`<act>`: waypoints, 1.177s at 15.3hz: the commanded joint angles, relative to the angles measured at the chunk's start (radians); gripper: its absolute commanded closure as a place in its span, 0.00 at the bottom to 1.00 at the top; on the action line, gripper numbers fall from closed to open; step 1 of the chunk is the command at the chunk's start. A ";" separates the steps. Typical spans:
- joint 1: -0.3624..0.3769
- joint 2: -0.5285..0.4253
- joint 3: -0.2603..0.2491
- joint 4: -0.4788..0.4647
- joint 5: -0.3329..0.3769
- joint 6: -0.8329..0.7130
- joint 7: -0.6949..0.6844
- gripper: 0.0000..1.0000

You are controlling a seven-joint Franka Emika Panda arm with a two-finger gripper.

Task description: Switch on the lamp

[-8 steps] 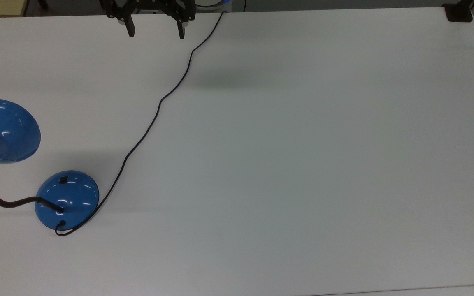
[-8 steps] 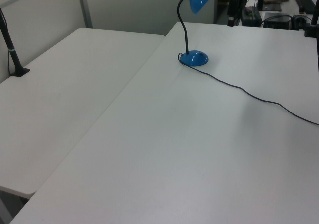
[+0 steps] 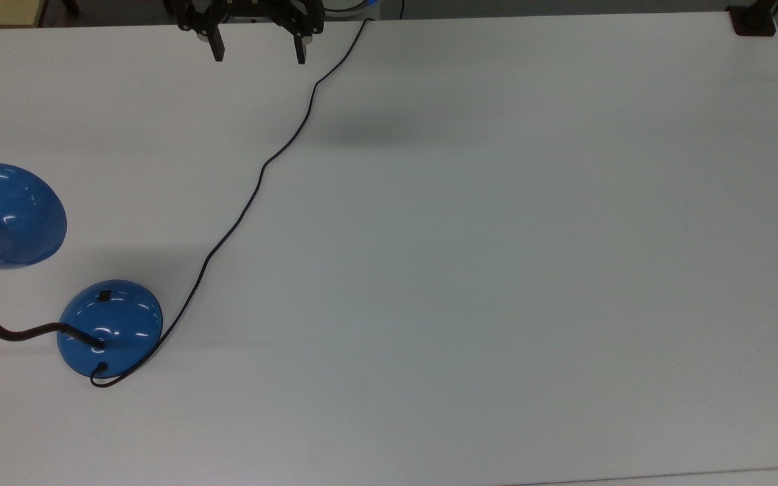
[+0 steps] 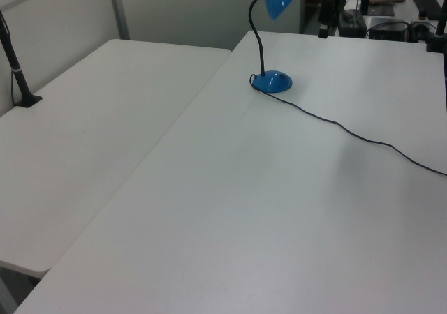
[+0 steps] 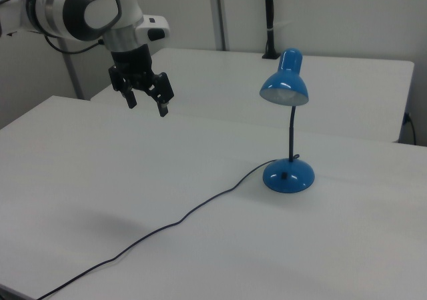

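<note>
The blue lamp stands near the top view's left edge. A small black switch sits on its domed base, and a black gooseneck curves up to the bell shade. It also stands in the left view and the right view, and its shade looks unlit. A thin black cord runs from the base across the white table. My gripper hangs open and empty at the top view's upper edge, far from the lamp. In the right view the gripper hovers high above the table.
A second white table adjoins on the left view's left, with a black clamp post on it. A black clamp sits at the top view's upper right corner. Equipment stands beyond the far edge in the left view.
The gripper has not moved. The lamp and cord have not moved.
</note>
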State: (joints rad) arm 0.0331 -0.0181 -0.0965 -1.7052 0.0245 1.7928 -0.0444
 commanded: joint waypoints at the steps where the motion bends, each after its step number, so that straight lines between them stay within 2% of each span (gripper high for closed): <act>1: 0.010 -0.013 0.000 -0.016 0.003 0.000 0.020 0.00; 10: 0.008 -0.013 0.000 -0.014 0.003 0.000 -0.017 0.00; 12: 0.007 -0.011 0.000 -0.020 0.003 0.002 -0.099 0.00; 15: -0.022 0.000 -0.003 -0.018 0.002 0.000 -0.323 0.00; 18: -0.082 0.026 0.001 -0.019 -0.069 0.002 -0.321 0.00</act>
State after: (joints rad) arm -0.0088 -0.0048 -0.0964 -1.7147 0.0020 1.7918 -0.3289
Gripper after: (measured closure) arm 0.000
